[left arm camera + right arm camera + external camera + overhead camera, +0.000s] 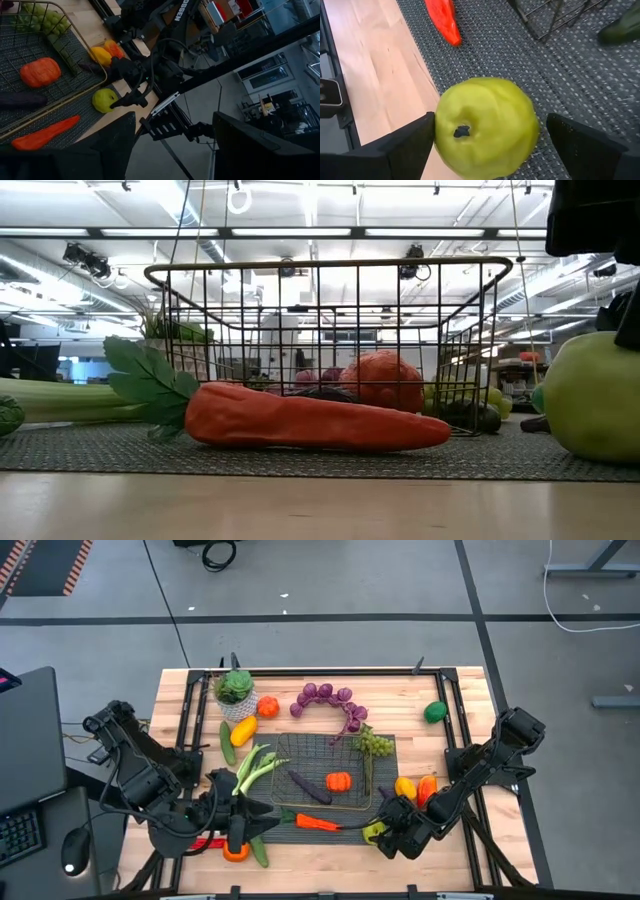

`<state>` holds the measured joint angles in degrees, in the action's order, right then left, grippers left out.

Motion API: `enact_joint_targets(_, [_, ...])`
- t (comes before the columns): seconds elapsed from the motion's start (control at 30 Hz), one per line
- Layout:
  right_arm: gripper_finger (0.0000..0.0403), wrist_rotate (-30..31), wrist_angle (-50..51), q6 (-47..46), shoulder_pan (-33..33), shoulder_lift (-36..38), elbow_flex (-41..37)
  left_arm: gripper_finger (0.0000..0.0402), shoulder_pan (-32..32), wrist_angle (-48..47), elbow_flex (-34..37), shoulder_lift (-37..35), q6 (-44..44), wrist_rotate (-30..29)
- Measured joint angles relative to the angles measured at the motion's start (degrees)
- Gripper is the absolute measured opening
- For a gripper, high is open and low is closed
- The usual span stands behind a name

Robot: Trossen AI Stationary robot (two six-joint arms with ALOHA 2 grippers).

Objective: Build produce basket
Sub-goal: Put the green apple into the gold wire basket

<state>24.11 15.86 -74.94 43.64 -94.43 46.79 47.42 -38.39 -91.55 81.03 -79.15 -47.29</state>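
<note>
The brass wire basket [330, 755] stands on a dark mat [300, 832] and holds an orange fruit [338, 781] and a dark eggplant [310, 788]. Green grapes [375, 743] lie at its far right corner and a leek [255, 768] at its left side. A carrot [300, 418] lies on the mat in front of the basket. A green apple [487, 127] rests on the mat's near right corner. My right gripper [382, 834] is open and low, one finger on each side of the apple. My left gripper [175, 150] is open, empty and raised over the table's near left. My right gripper comes at the green apple slanting down from the table's right. One finger [405, 145] stands right at the apple's side [440, 130], and I cannot tell whether it touches. The other finger [585, 150] is a small gap away. The apple sits on the mat, stem hollow up.
Yellow and orange peppers [415, 787] lie right of the basket. At the back are a potted plant [235, 695], purple grapes [330, 700] and a green fruit [434, 712]. A cucumber [227, 740] and more produce lie at the left, some under my left arm.
</note>
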Motion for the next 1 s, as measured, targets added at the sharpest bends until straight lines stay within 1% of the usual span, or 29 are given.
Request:
enact_joint_targets(0.2, [0.0344, -1.34, 0.28, 1.17, 0.00, -0.07, -0.07, 0.0270, 0.00, -0.01, 0.00, 0.00, 0.02, 0.02])
enact_joint_targets(0.33, [0.0330, -1.50, -0.24, 1.13, 0.00, -0.03, -0.09, 0.0270, 0.00, 0.00, 0.00, 0.00, -0.09, 0.02])
enact_joint_targets(0.47, [0.0328, -2.16, 1.13, 1.87, -0.04, -0.14, 1.69, 0.0270, 0.00, 0.00, 0.00, 0.00, -0.03, 0.02])
enact_joint_targets(0.7, [0.0326, -9.21, 5.83, 5.52, 0.00, -0.28, 7.10, 0.0270, 0.00, 0.02, 0.00, 0.00, 0.31, 0.02])
enact_joint_targets(0.87, [0.0326, -11.12, 9.33, 5.72, 0.08, 0.05, 9.95, 0.0270, 0.00, -0.01, 0.00, 0.00, 0.35, 0.02])
enact_joint_targets(1.0, [0.0326, -12.22, 11.03, 6.77, 0.08, 0.65, 14.20, 0.0270, 0.04, 0.00, 0.00, 0.00, 0.35, 0.03])
